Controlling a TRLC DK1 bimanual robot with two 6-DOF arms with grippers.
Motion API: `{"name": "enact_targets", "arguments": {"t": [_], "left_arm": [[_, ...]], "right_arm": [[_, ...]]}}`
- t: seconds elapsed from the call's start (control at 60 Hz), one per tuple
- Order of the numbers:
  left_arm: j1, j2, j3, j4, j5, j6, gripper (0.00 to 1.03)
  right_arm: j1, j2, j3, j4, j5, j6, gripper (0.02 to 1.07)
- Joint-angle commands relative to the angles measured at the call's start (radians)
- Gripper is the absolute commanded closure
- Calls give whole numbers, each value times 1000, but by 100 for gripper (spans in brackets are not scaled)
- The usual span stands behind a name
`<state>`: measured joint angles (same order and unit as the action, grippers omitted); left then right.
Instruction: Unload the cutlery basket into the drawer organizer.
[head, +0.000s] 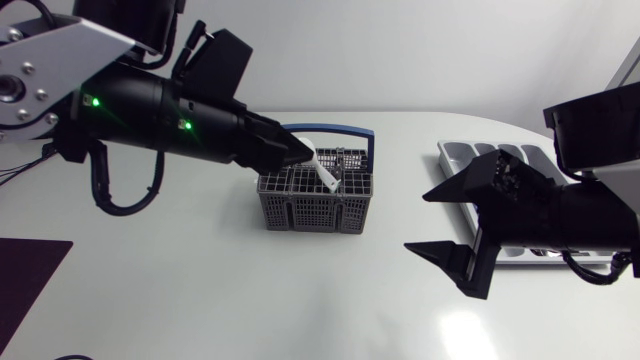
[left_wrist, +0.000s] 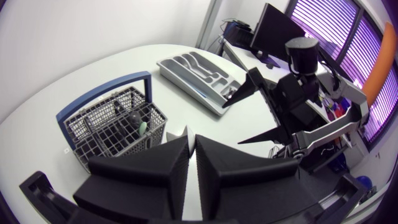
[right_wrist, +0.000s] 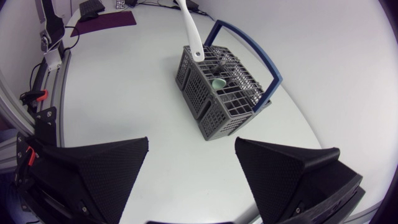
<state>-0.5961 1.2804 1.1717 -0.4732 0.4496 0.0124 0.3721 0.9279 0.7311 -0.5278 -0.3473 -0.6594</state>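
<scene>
A grey mesh cutlery basket (head: 315, 198) with a blue handle stands mid-table. My left gripper (head: 303, 152) hovers over its left side, shut on the handle of a white utensil (head: 326, 172). That utensil (right_wrist: 191, 31) slants down, and its lower end sits at the basket (right_wrist: 217, 99). Between the left gripper's (left_wrist: 192, 140) fingers only a white sliver shows. Dark cutlery and a green piece (right_wrist: 217, 83) lie in the basket (left_wrist: 112, 124). To the right is the grey drawer organizer (head: 456, 156) (left_wrist: 196, 68). My right gripper (head: 416, 221) (right_wrist: 191, 142) hangs open, empty, right of the basket.
A dark purple mat (head: 25, 280) (right_wrist: 102, 20) lies at the table's front left corner. My right arm covers much of the organizer in the head view. Bare white tabletop (head: 250, 290) spreads in front of the basket.
</scene>
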Motion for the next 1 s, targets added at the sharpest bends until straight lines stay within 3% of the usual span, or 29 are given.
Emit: {"name": "enact_targets", "arguments": {"t": [0.0, 0.3, 0.517, 0.733, 0.983], "left_arm": [[-41, -10, -38, 16, 41, 57, 93], [-174, 16, -84, 39, 87, 147, 93], [-228, 48, -93, 35, 101, 184, 93], [-248, 71, -90, 35, 106, 199, 93], [-258, 79, -92, 35, 107, 205, 93]], "right_arm": [[5, -3, -15, -29, -24, -26, 7], [85, -38, -30, -49, -88, -52, 7], [120, -61, -38, -49, -167, -72, 8], [176, -75, -48, -49, -174, -69, 26], [176, -55, -58, -20, -186, -71, 67]]}}
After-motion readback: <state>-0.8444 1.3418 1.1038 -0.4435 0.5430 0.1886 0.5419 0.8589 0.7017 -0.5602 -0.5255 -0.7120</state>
